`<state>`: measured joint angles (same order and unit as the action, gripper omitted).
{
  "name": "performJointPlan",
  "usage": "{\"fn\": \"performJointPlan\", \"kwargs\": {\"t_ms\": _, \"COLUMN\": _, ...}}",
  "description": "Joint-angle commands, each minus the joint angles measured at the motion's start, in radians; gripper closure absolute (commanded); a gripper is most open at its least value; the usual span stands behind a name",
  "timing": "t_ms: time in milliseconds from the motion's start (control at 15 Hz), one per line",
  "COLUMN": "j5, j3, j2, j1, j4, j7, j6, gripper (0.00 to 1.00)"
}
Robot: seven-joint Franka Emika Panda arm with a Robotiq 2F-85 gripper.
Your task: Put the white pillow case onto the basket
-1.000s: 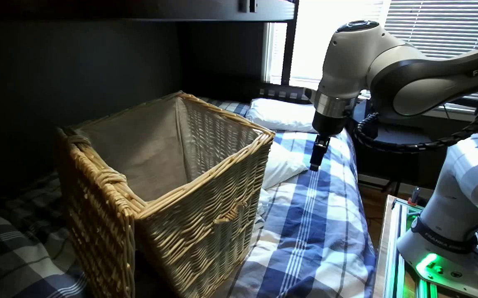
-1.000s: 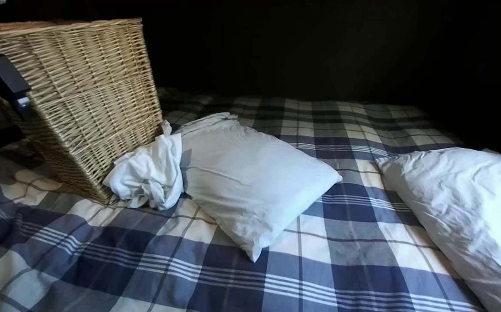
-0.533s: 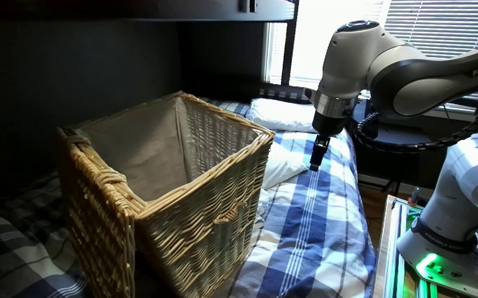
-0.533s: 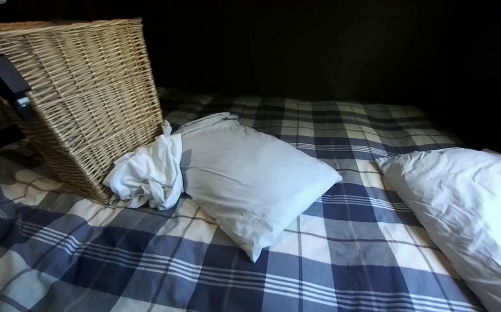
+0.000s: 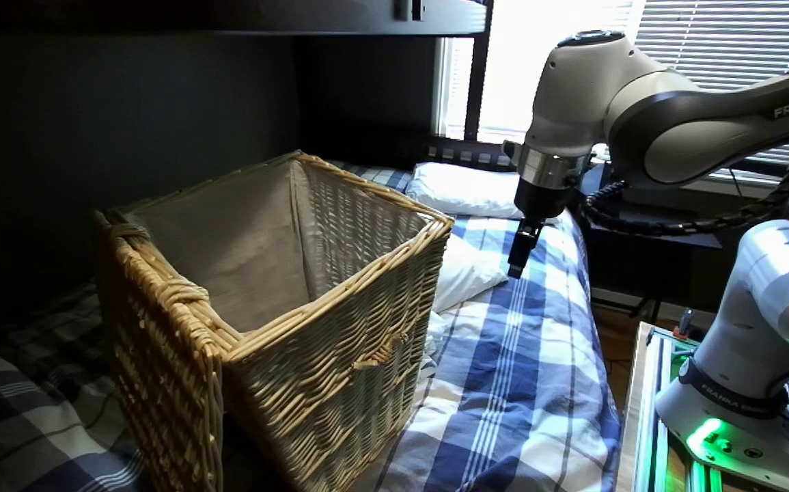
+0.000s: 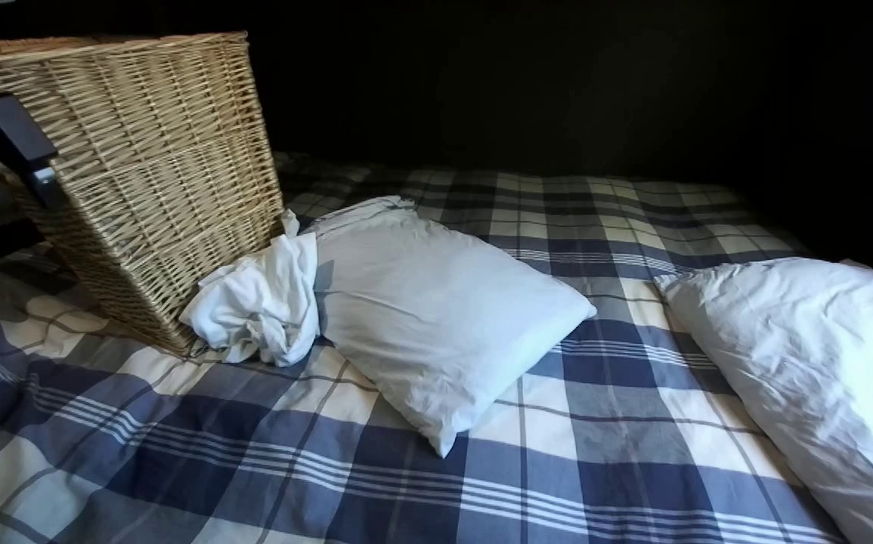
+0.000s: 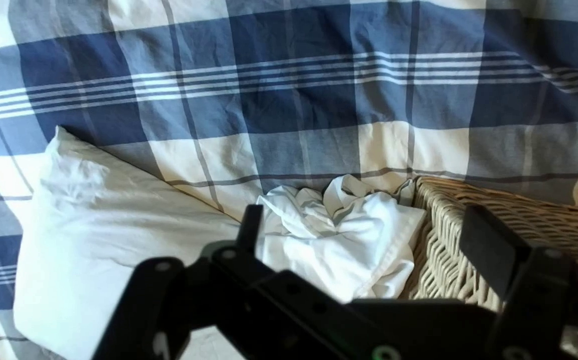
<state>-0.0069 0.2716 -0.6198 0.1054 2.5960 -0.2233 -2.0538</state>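
Dark wall (image 5: pixel 162 116) behind, an upper bunk rail (image 5: pixel 367 17) overhead, a blue-and-white plaid bedspread (image 5: pixel 496 403) below. In an exterior view the end effector (image 5: pixel 516 268) hangs over that bedspread; in the last half second it has shifted slightly toward the wicker basket (image 5: pixel 339 355), whose open mouth lies to its left in that picture.

In an exterior view the white pillow case (image 6: pixel 255 302) lies crumpled, down and to the right of the end effector, against the basket's foot on one side and a plump white pillow (image 6: pixel 444 302) on the other. Neither it nor the basket has moved, so the pick-up seems still ahead and the shift a mere re-aim.

In the wrist view the fingers (image 7: pixel 490 250) stand well apart, holding nothing; the pillow case shows in the gap, apparently below. The pillow lies under the left-hand finger there, the basket's wall beside the right-hand one. That wall is the tight edge: a straight descent may catch it, so a slide toward the pillow looks wise. Flat bedspread beyond the fingertips gives room, and the lift will have to clear the rim.
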Motion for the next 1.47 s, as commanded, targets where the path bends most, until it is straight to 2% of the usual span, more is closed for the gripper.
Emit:
{"fn": "performJointPlan", "kwargs": {"t_ms": 0, "j5": 0.082, "j3": -0.091, "j2": 0.023, "j1": 0.001, "j4": 0.007, "j7": -0.009, "j6": -0.065, "gripper": 0.0}}
{"fn": "performJointPlan", "kwargs": {"t_ms": 200, "j5": 0.184, "j3": -0.186, "j2": 0.051, "j1": -0.006, "j4": 0.017, "j7": 0.03, "j6": -0.111, "gripper": 0.0}}
{"fn": "performJointPlan", "kwargs": {"t_ms": 400, "j5": 0.319, "j3": -0.274, "j2": 0.099, "j1": 0.006, "j4": 0.027, "j7": 0.103, "j6": -0.21, "gripper": 0.0}}
{"fn": "performJointPlan", "kwargs": {"t_ms": 600, "j5": 0.474, "j3": -0.32, "j2": 0.185, "j1": 0.015, "j4": 0.02, "j7": 0.131, "j6": -0.319, "gripper": 0.0}}
{"fn": "performJointPlan", "kwargs": {"t_ms": 867, "j5": 0.643, "j3": -0.315, "j2": 0.331, "j1": 0.035, "j4": -0.044, "j7": 0.102, "j6": -0.332, "gripper": 0.0}}
{"fn": "performJointPlan", "kwargs": {"t_ms": 1133, "j5": 0.774, "j3": -0.295, "j2": 0.483, "j1": 0.016, "j4": -0.14, "j7": 0.111, "j6": -0.333, "gripper": 0.0}}
{"fn": "performJointPlan", "kwargs": {"t_ms": 1200, "j5": 0.715, "j3": -0.278, "j2": 0.391, "j1": -0.004, "j4": -0.079, "j7": 0.108, "j6": -0.315, "gripper": 0.0}}
{"fn": "performJointPlan", "kwargs": {"t_ms": 1400, "j5": 0.747, "j3": -0.276, "j2": 0.469, "j1": -0.008, "j4": -0.131, "j7": 0.107, "j6": -0.316, "gripper": 0.0}}
